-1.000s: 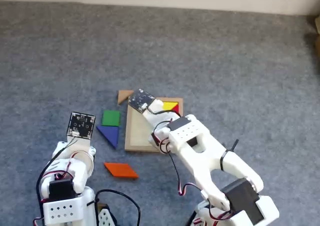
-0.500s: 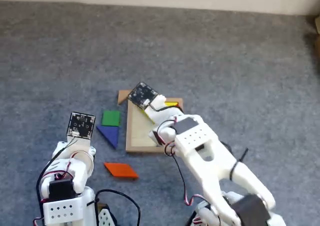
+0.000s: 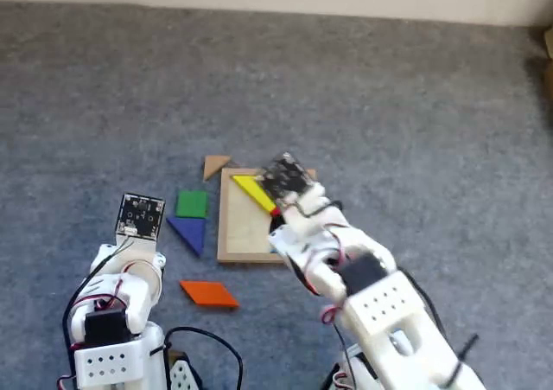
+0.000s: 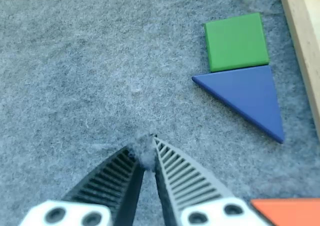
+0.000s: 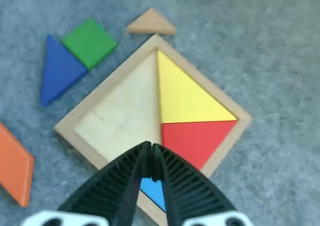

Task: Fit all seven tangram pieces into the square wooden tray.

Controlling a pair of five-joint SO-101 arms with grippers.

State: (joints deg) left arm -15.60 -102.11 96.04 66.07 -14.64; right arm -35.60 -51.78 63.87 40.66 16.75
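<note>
R pincer [image 5: 150, 158] shut tight, empty, over tray [image 5: 106, 81]. In tray: yellow tri [image 5: 187, 98], red tri [image 5: 192, 138], lt-blue pc [image 5: 152, 191]. On tabletop [image 3: 389, 105] by tray's left edge: green sq [image 4: 235, 40], blue tri [image 4: 245, 98]. Tan tri [image 5: 151, 24] sits at the far-left corner, orange pc [image 3: 207, 293] off the near-left corner. L pincer [image 4: 149, 151] shut, empty.

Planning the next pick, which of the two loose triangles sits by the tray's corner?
The small tan triangle, just off the tray corner. The other, dark blue triangle, lies beside the green square.
</note>
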